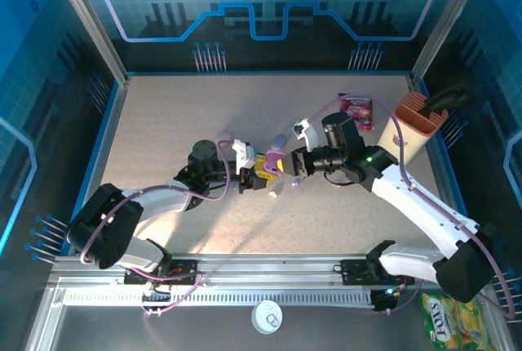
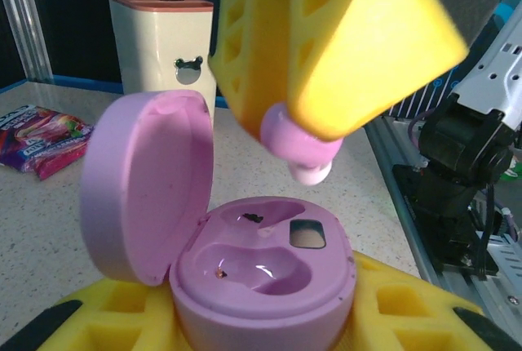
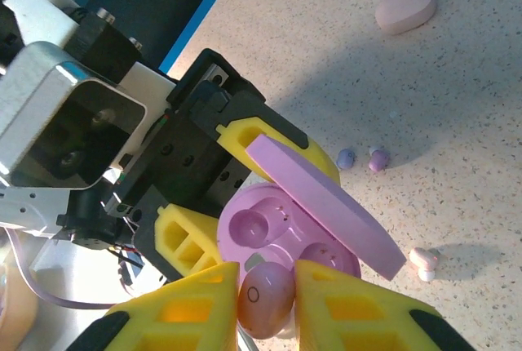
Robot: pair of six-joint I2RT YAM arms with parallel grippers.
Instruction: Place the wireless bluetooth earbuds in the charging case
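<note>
The left gripper (image 1: 251, 173) was clamped on the open purple case (image 2: 269, 265), low in the left wrist view, with its lid (image 2: 151, 184) swung up to the left. Both wells looked empty. The right gripper (image 3: 266, 298) pinched one earbud (image 2: 300, 147) just above the case, not yet seated. Other earbuds (image 3: 377, 159) lay loose on the table (image 3: 457, 106) at centre right of the right wrist view, and a closed pink case (image 3: 405, 8) lay at upper right. As far as I could judge, nothing was inserted yet.
</note>
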